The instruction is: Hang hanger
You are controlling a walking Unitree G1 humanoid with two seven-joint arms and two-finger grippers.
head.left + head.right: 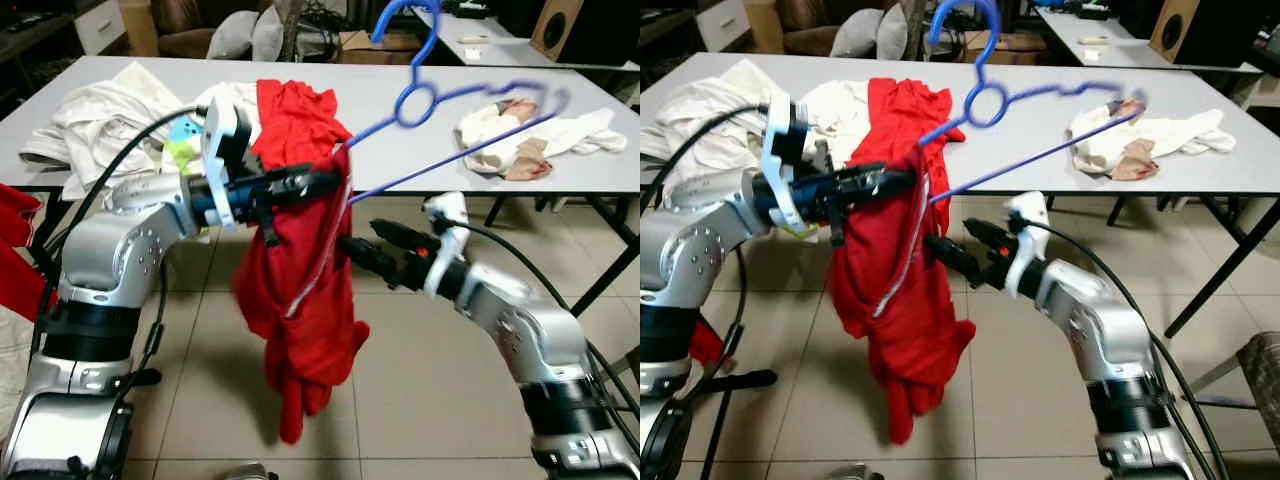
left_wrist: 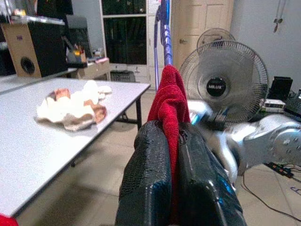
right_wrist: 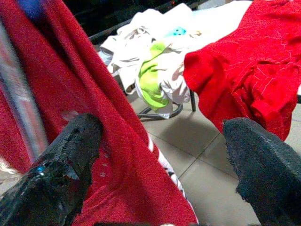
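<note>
A red garment (image 1: 300, 290) hangs in the air in front of the grey table (image 1: 420, 165). My left gripper (image 1: 325, 183) is shut on a fold of this red cloth (image 2: 168, 94). A blue wire hanger (image 1: 415, 100), blurred, rises from the garment's top toward the right, its hook up; one arm of the hanger (image 2: 163, 33) runs into the cloth just beyond the left fingers. My right gripper (image 1: 352, 248) is open, lower down at the garment's right side, one finger (image 3: 70, 146) against the red fabric.
White clothes (image 1: 100, 120) and a green cloth (image 1: 180, 150) are piled on the table's left half; another white bundle (image 1: 530, 135) lies on its right. More red fabric (image 1: 12, 250) shows at the left edge. A standing fan (image 2: 216, 80) is off to the right. Tiled floor lies below.
</note>
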